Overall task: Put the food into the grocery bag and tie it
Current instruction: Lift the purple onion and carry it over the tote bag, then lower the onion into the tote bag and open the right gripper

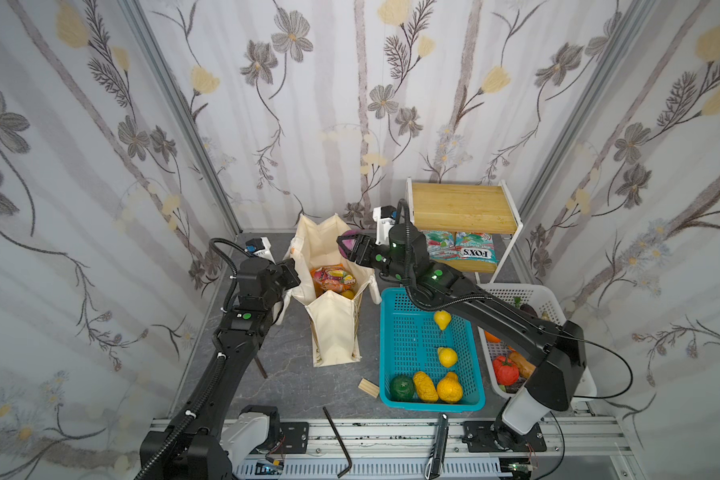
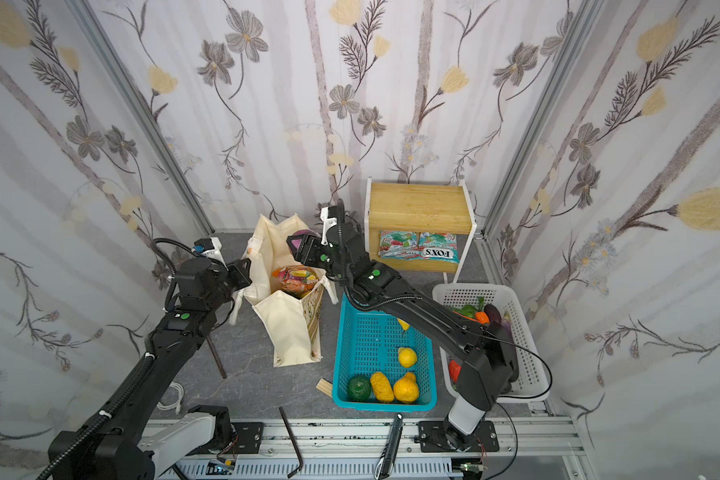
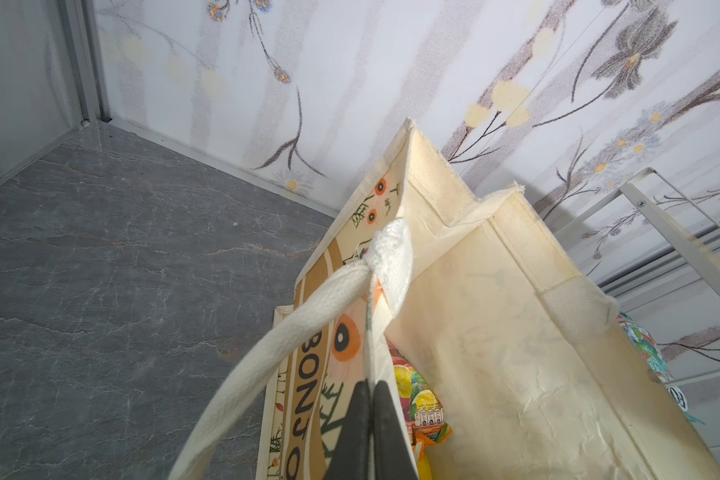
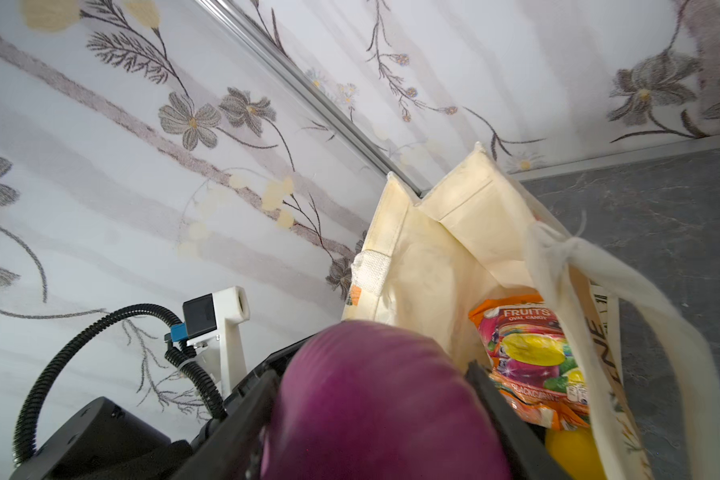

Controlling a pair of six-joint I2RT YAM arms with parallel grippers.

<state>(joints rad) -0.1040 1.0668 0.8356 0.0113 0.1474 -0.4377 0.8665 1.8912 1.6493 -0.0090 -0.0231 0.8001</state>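
The cream grocery bag [image 1: 333, 328] [image 2: 285, 328] stands open at the middle of the table. My left gripper [image 1: 292, 272] [image 2: 244, 272] [image 3: 370, 384] is shut on the bag's left rim, beside the white rope handle [image 3: 308, 316]. My right gripper [image 1: 347, 246] [image 2: 297, 244] [image 4: 373, 380] hangs over the bag's mouth, shut on the purple onion [image 4: 375, 415]. Inside the bag lie an orange snack packet [image 1: 333, 279] [image 4: 528, 353] and something yellow [image 4: 574, 453]. Two lemons lie in the teal basket [image 1: 391, 299].
The teal basket also holds a dark green fruit [image 1: 402, 387] and two more yellow fruits. A white basket [image 1: 512, 291] of vegetables stands at the right. A wooden shelf [image 1: 460, 205] with FOX'S packets [image 1: 470, 249] is behind. A hex key [image 1: 337, 440] and a utility knife lie in front.
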